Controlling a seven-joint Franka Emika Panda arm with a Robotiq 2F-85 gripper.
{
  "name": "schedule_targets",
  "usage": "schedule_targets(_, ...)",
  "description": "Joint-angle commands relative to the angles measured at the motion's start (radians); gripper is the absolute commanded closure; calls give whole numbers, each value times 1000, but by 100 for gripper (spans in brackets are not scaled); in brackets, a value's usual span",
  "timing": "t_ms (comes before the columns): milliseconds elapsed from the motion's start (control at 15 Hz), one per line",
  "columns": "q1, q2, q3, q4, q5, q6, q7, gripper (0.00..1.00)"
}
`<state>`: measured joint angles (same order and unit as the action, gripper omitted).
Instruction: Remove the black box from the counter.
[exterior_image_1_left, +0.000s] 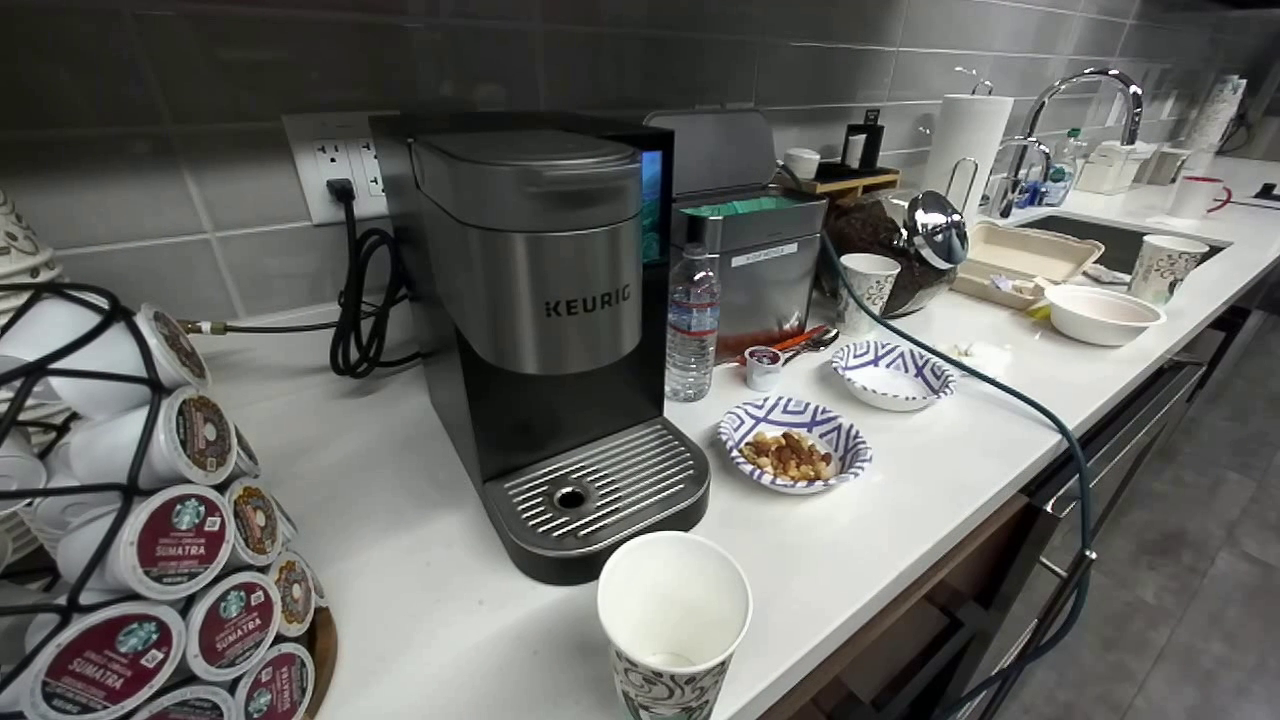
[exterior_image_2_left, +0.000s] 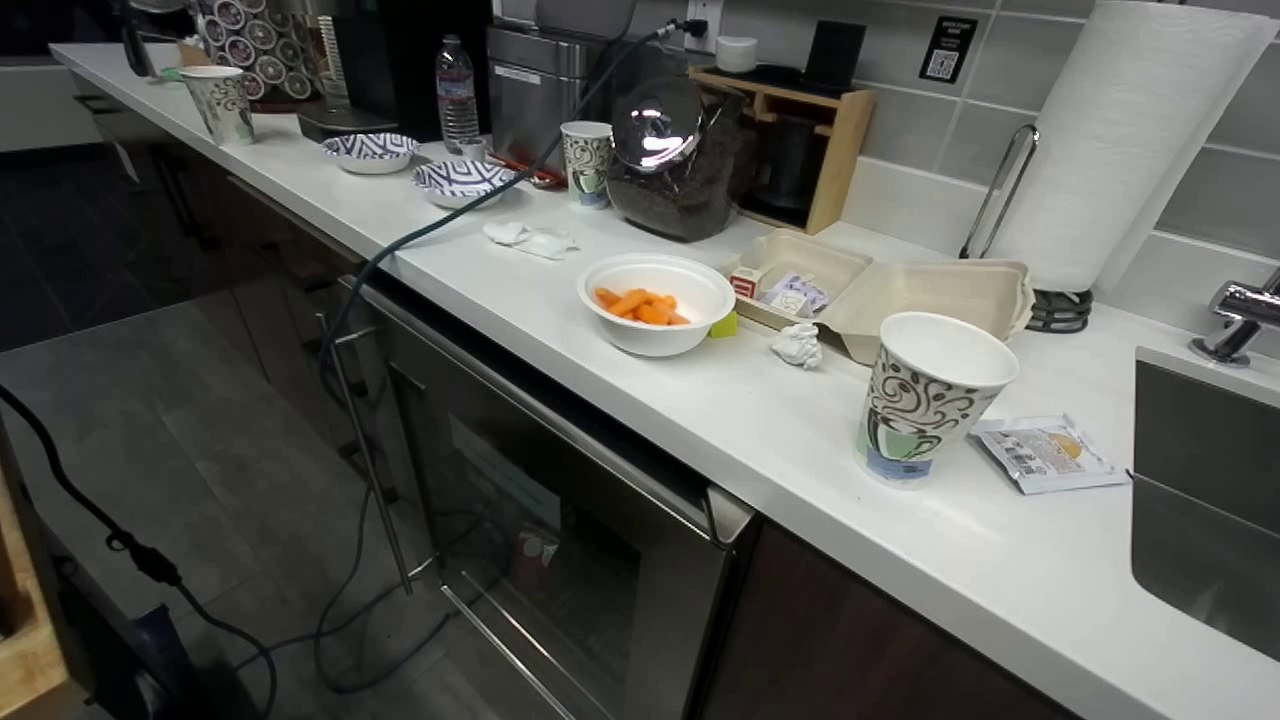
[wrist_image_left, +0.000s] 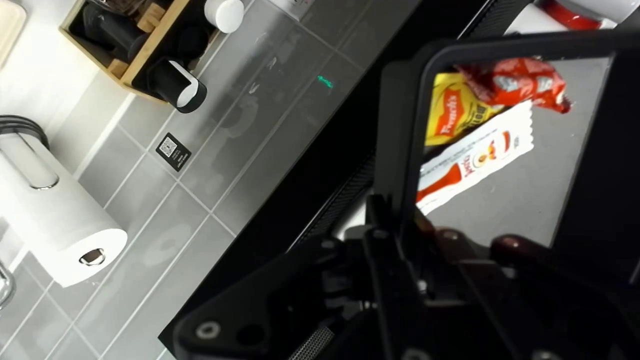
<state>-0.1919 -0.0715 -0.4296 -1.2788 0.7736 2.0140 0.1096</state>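
Robot fingers (wrist_image_left: 377, 212) pinch one wall of a black box (wrist_image_left: 402, 125) in the wrist view, drawn together with little gap beyond the wall itself, the box in their grip before a grey tiled wall (wrist_image_left: 195, 240); its height over the surface cannot be told. Inside the shallow box lie a yellow French's mustard packet (wrist_image_left: 447, 117), a white printed packet (wrist_image_left: 482, 155) beside it and a crumpled red packet (wrist_image_left: 530, 82). A paper towel roll (wrist_image_left: 60, 215) appears well apart from the box. On the white surface (exterior_image_1_left: 430, 640), in an exterior view, a clear water bottle (exterior_image_1_left: 690, 340) stands just beside a Keurig coffee machine (exterior_image_1_left: 530, 250), with a patterned bowl (exterior_image_1_left: 775, 413) of mixed nuts (exterior_image_1_left: 785, 457) and an upright paper cup (exterior_image_1_left: 675, 620) near the machine's drip tray (exterior_image_1_left: 610, 480). In an exterior view, a white bowl (exterior_image_2_left: 650, 343) of baby carrots (exterior_image_2_left: 645, 307) sits beside an unfolded takeout container (exterior_image_2_left: 925, 300), while a swirl-print paper cup (exterior_image_2_left: 915, 400) stands near a foil packet (exterior_image_2_left: 1050, 455) and the sink (exterior_image_2_left: 1200, 430)
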Motion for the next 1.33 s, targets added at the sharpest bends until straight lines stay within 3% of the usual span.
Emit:
schedule_targets(0,-23,97,51,142,21,-26,-8,97)
schedule_targets(200,-28,159,103,250,77,-112,-20,97)
schedule_targets(267,-11,202,84,313,106,-151,-11,97)
schedule_targets(467,-64,307,84,475,205,-300,-20,97)
schedule_targets(667,-113,389,88,602,212,-411,-28,97)
schedule_targets(800,-128,410,92,623,227,-388,62,97)
schedule_targets(867,-164,392,163,595,188,-326,110,97)
schedule_targets(1000,-179,406,187,625,182,-251,193,97)
schedule_targets(1267,-145,452,195,739,-51,-59,243,97)
